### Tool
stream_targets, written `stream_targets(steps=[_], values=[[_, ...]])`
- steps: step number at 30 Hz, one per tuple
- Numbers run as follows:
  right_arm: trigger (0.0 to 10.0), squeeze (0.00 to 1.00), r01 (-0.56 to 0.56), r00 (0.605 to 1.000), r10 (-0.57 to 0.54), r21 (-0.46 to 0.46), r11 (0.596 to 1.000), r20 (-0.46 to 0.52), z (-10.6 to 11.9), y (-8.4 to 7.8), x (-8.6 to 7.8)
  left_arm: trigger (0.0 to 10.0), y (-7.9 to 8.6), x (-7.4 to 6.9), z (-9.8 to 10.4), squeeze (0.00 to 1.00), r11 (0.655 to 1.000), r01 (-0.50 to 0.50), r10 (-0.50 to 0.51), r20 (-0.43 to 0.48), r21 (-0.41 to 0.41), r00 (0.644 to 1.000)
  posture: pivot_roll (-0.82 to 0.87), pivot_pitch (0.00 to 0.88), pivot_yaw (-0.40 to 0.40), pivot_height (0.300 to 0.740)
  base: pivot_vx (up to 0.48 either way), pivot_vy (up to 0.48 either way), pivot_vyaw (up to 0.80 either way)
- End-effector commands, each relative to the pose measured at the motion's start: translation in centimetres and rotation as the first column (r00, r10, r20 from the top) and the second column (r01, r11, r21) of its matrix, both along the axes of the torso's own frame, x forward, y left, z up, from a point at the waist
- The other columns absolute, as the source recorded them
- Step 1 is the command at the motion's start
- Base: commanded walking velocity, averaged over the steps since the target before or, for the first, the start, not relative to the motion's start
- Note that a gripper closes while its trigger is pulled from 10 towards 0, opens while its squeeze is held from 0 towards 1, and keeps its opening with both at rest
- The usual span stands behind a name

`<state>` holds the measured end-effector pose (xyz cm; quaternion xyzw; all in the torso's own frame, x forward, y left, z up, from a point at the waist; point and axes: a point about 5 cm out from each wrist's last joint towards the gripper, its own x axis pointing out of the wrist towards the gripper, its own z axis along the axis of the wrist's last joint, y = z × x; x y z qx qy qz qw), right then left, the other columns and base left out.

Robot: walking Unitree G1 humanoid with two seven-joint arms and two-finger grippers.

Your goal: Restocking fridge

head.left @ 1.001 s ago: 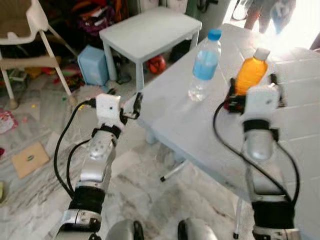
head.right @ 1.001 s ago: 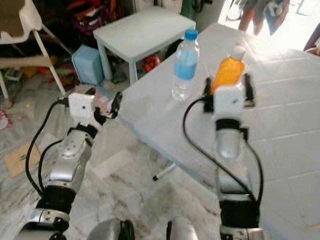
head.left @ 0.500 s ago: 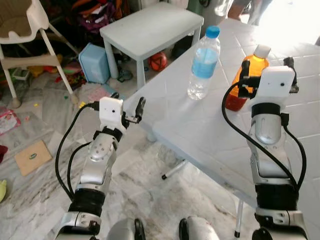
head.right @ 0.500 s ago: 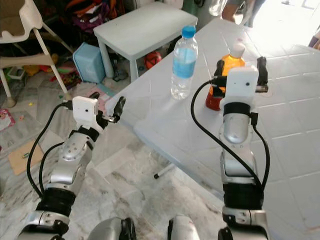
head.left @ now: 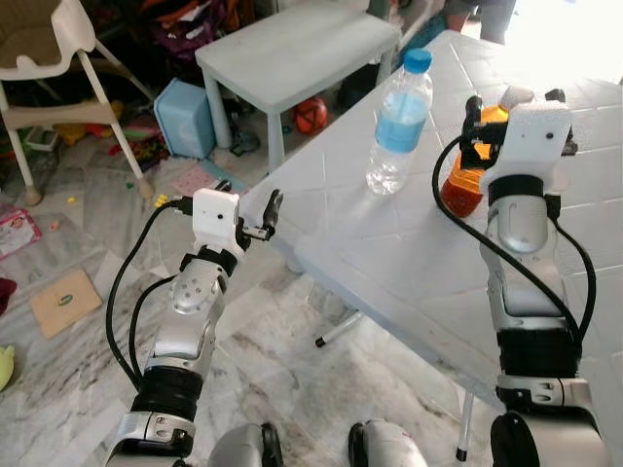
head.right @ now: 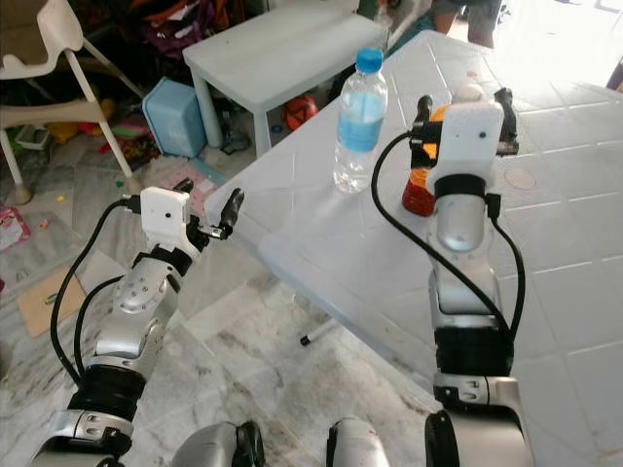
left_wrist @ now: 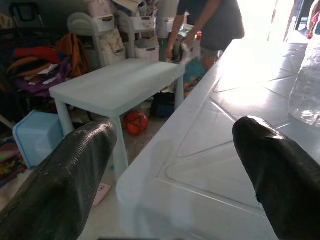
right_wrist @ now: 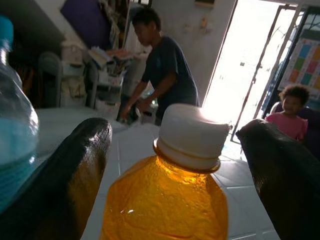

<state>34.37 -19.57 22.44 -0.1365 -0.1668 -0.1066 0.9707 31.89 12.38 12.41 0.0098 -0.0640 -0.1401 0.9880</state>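
An orange juice bottle (head.left: pixel 461 183) with a white cap (right_wrist: pixel 192 135) stands on the pale blue-grey table (head.left: pixel 389 255). My right gripper (head.left: pixel 514 101) is open at the bottle's neck, one black finger (right_wrist: pixel 75 170) on each side and a gap to the bottle on both. A clear water bottle (head.left: pixel 396 122) with a blue cap stands just left of it, apart from the gripper. My left gripper (head.left: pixel 250 197) is open and holds nothing, level with the table's near left corner (left_wrist: pixel 150 190).
A small pale table (head.left: pixel 292 49) stands beyond, with a blue box (head.left: pixel 185 117), a red ball (head.left: pixel 310 115) and toys on the marble floor. A white high chair (head.left: pixel 58 58) is at far left. A person (right_wrist: pixel 165 65) bends past the table; a child (right_wrist: pixel 287 117) sits by the bright doorway.
My right gripper has gone forward from in front of the orange bottle until its fingers stand on either side of the neck. The left arm has barely moved. The camera shifted slightly.
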Motion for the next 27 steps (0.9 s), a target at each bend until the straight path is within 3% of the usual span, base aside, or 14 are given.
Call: stream_targets(steps=[1,2,3,15,21,22,27], values=[[9.0,0.0,-0.002,1.0,0.002,-0.002,1.0,-0.006,0.3,-0.1,0.3,10.0,0.2,0.1,0.1,0.0,1.0,-0.002,0.002,0.0,0.011,1.0,-0.1,0.111,0.068,0.74,0.0,0.0,0.0],[3.3,0.0,-0.003,1.0,0.003,0.006,1.0,-0.005,0.6,-0.1,0.4,10.0,0.2,0.1,0.1,0.0,1.0,-0.002,0.002,0.0,0.012,1.0,-0.1,0.109,0.067,0.74,0.0,0.0,0.0],[0.0,0.0,-0.002,1.0,0.003,0.011,1.0,-0.011,0.7,-0.1,0.6,10.0,0.2,0.1,0.2,0.0,1.0,-0.001,0.001,0.0,0.013,1.0,-0.1,0.109,0.068,0.74,0.0,0.0,0.0],[0.2,0.0,-0.012,1.0,0.012,0.035,0.999,-0.012,1.3,0.5,0.5,10.0,0.0,0.3,0.2,0.0,1.0,0.006,-0.006,-0.004,0.021,1.0,-0.11,0.105,0.077,0.74,0.0,0.0,0.0],[0.4,0.0,0.028,0.999,-0.027,0.027,0.999,-0.044,1.0,0.0,0.2,10.0,-0.2,0.4,0.1,0.0,1.0,0.015,-0.014,-0.01,0.023,1.0,-0.11,0.104,0.078,0.74,0.0,0.0,0.0],[0.8,0.0,0.034,0.998,-0.032,0.026,0.999,-0.046,1.0,-0.1,0.2,10.0,-0.2,0.4,0.1,0.0,1.0,0.018,-0.017,-0.014,0.024,1.0,-0.11,0.105,0.077,0.74,0.0,0.0,0.0],[0.8,0.0,0.042,0.997,-0.04,0.031,0.999,-0.064,0.6,-0.1,-0.1,10.0,-0.2,0.2,-0.2,0.0,1.0,0.018,-0.017,-0.023,0.025,1.0,-0.11,0.104,0.073,0.74,0.0,0.0,0.0]])
